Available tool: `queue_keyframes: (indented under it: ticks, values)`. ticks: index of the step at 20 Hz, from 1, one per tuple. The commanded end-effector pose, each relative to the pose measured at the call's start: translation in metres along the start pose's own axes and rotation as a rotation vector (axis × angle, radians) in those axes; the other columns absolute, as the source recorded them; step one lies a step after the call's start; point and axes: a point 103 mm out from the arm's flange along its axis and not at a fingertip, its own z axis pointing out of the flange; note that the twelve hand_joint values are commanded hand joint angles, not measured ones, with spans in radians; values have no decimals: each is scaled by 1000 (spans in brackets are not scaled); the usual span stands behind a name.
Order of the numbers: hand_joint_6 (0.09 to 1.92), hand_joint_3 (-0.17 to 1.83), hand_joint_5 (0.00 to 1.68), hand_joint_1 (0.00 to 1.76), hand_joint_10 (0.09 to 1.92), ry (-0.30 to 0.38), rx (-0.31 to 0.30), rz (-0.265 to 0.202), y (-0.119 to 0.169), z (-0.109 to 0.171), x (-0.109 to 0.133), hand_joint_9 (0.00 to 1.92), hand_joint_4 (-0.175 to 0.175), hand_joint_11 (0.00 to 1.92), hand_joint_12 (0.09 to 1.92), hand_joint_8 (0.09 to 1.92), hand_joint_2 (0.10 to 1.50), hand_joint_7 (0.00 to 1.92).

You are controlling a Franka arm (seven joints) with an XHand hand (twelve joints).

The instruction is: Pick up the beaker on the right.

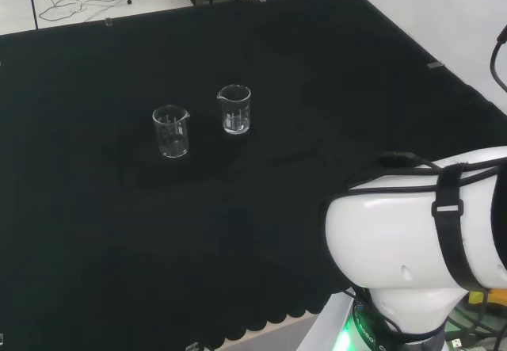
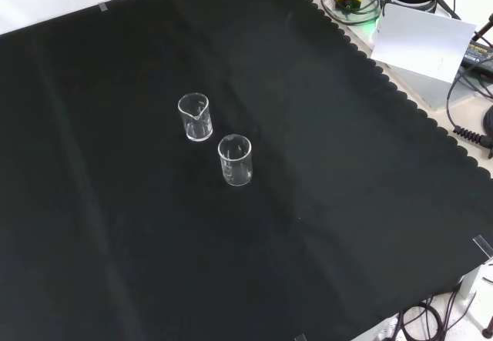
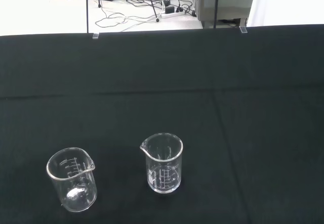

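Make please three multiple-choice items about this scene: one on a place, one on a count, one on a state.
1. In the head view, where does the right beaker stand next to the left beaker?
A. nearer the camera
B. a little farther back
C. on top of it

2. How many beakers stand on the black cloth?
A. one
B. two
C. four

3. How are the beakers?
A. upright
B. lying on their sides
C. stacked

Answers:
1 B, because it sits higher in the head view.
2 B, because the front view shows two, and.
3 A, because the wrist view shows both rims open upward.
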Motion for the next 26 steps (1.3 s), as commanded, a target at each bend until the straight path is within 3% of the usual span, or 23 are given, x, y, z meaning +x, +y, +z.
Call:
queue_keyframes:
  ticks: [1, 4, 12, 21, 26]
  values:
    - [87, 13, 364, 278, 727, -9, -7, 1, 3, 0, -1, 70, -32, 0, 1236, 554, 1281, 1]
    - [87, 52, 381, 152, 681, -1, -4, 8, 8, 0, -6, 64, -19, 0, 1200, 504, 1363, 4]
    - [87, 57, 385, 141, 670, 9, 17, 43, 15, 14, -19, 67, -18, 0, 1196, 497, 1372, 7]
    - [87, 51, 388, 171, 661, 38, 60, 96, 30, 52, -48, 79, -19, 0, 1191, 496, 1359, 17]
    - [87, 48, 388, 185, 657, 79, 80, 98, 54, 80, -67, 83, -20, 0, 1190, 497, 1352, 24]
